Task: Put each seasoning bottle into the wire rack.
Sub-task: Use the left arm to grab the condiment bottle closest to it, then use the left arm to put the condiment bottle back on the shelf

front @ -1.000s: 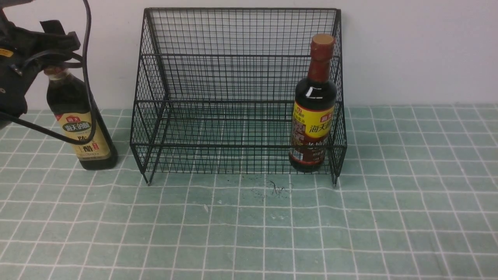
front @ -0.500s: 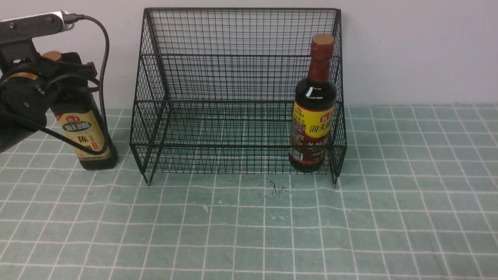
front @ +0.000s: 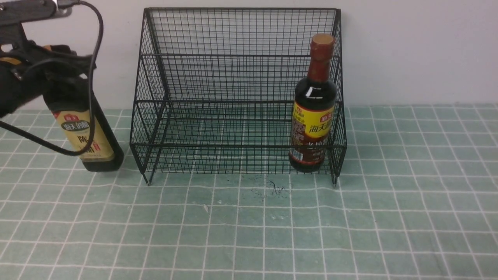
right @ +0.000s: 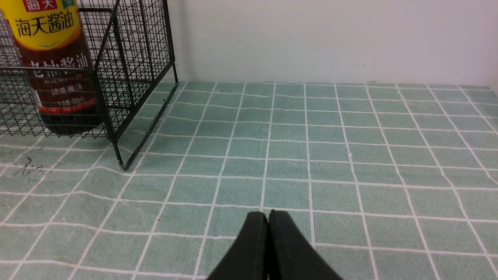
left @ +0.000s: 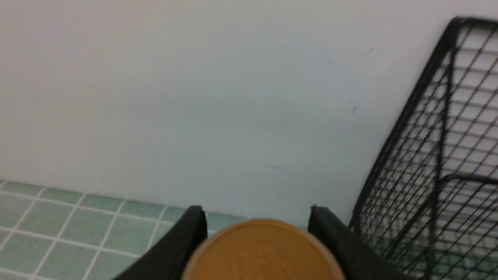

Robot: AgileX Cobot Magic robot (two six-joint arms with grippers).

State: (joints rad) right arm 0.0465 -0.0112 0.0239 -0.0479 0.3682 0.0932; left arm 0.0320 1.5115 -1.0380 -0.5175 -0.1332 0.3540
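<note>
The gold-capped seasoning bottle (front: 79,132) with the tan label stands left of the wire rack (front: 233,146), outside it, and now leans with its top to the left. My left gripper (front: 64,64) is closed on its neck from the side. In the left wrist view the gold cap (left: 264,252) fills the gap between the two black fingers (left: 190,237), with my left gripper (left: 257,214) around it. The red-necked bottle (front: 313,116) stands upright inside the rack at its right end. My right gripper (right: 268,214) is shut and empty, low over the cloth.
A green checked cloth (front: 249,225) covers the table, with a small dark smudge (front: 278,189) in front of the rack. A pale wall (front: 408,50) stands right behind the rack. The left arm's cable (front: 91,77) loops in front of the gold-capped bottle.
The left gripper moved in around the gold-capped bottle's neck and closed on it. The bottle has tipped, its base sliding slightly toward the rack. The right gripper and the red-necked bottle have not moved.
</note>
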